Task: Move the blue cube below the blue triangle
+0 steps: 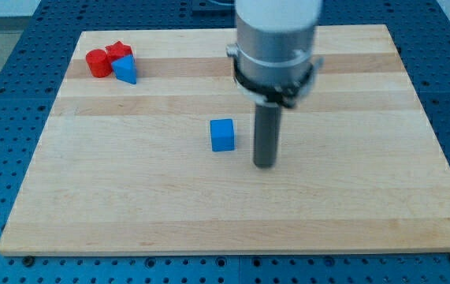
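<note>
Your work surface is a pale wooden board (pixel 209 205) with visible plank seams, lying on a blue perforated table (pixel 4 47) that shows on all sides.

Camera view, the only one: the blue cube (pixel 222 135) sits near the board's middle, a little toward the view's left, standing alone. The blue triangle (pixel 126 69) is well apart from it, up near the view's top-left corner of the board. Two red blocks touch the triangle: a red cylinder (pixel 97 62) on its left and a second red block (pixel 119 53) just above it, shape unclear.

The arm ends in a plain dark rod (pixel 265 130) below a grey housing (pixel 276 39); it holds nothing. You'll find my tip (pixel 265 164) just beside the cube, on its right and slightly lower in the view, with a narrow gap between them.
</note>
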Motion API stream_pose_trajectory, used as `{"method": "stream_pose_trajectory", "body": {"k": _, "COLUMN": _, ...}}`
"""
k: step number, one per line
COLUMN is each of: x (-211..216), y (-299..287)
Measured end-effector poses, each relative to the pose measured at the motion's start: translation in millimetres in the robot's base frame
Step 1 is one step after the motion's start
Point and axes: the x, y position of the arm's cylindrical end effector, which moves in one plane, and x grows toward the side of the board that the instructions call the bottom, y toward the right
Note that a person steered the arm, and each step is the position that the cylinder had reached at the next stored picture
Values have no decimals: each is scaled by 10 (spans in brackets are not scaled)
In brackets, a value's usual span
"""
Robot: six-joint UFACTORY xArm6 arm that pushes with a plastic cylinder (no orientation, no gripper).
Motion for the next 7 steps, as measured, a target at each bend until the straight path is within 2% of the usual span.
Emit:
{"method": "stream_pose_trajectory", "body": {"k": 1, "x": 52, "y": -477}}
{"method": "stream_pose_trajectory", "body": {"k": 3, "x": -813, "y": -717}}
{"method": "stream_pose_trajectory", "body": {"k": 4, "x": -834, "y": -854}}
{"method": "stream_pose_trajectory", "body": {"k": 5, "x": -867, "y": -653}}
{"method": "stream_pose_trajectory", "body": {"k": 6, "x": -888, "y": -811}}
{"method": "stream_pose_trajectory", "body": {"k": 7, "x": -1119, "y": -461}}
